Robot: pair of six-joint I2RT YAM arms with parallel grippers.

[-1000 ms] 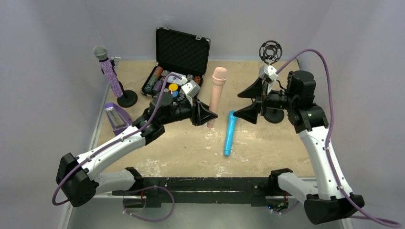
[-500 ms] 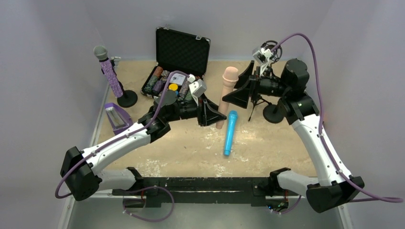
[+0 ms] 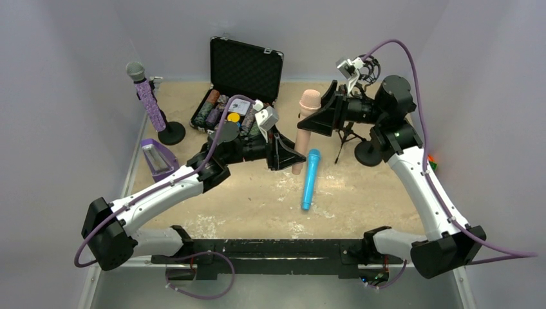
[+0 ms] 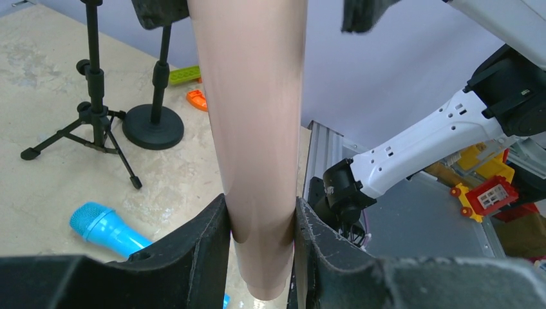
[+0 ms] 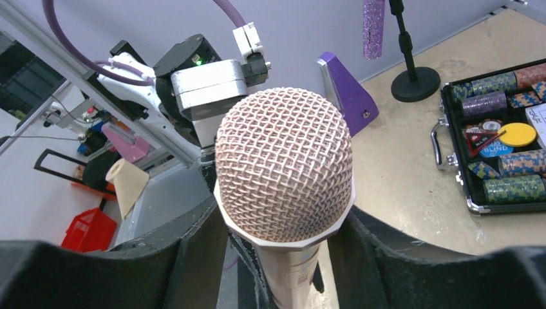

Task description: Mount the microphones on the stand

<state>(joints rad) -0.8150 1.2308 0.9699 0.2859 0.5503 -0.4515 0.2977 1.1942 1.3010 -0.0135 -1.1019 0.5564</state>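
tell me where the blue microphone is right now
Top view: the blue microphone lies flat on the table, just right of the upright pink microphone.

Up top, looking down over the table [image 3: 251,193] from behind; at each wrist, tight on the same pink microphone [image 4: 257,129], seemingly from opposite ends.

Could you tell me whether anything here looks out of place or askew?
The blue microphone lies flat and loose on the table, whereas the purple microphone sits, leaning, on its stand at the far left. The table also looks scuffed, with pale worn patches.
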